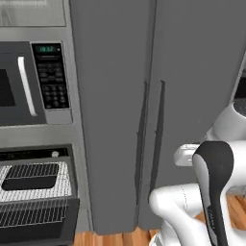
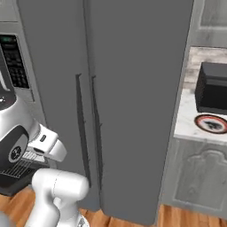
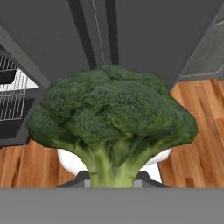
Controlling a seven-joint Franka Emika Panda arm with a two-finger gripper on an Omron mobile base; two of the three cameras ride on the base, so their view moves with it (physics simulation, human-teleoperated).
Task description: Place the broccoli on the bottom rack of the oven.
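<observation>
In the hand view the broccoli (image 3: 111,116), a lumpy green floret with a pale stalk, sits right in front of the camera. My gripper (image 3: 111,181) is shut on its stalk, and the fingers are mostly hidden behind it. The oven (image 1: 36,194) is at the lower left of the left base view, open, with two wire racks. The bottom rack (image 1: 33,212) lies under the upper one, which is empty. A part of the racks (image 3: 11,94) also shows at the left edge of the hand view. The broccoli hangs above the wooden floor, in front of the grey doors and right of the oven.
A tall grey double-door fridge (image 1: 144,120) stands straight ahead. The microwave (image 1: 29,81) with a keypad sits above the oven. On the right counter are a black box (image 2: 213,93) and a red-rimmed plate (image 2: 212,124). My white arm (image 1: 211,192) rises in the foreground.
</observation>
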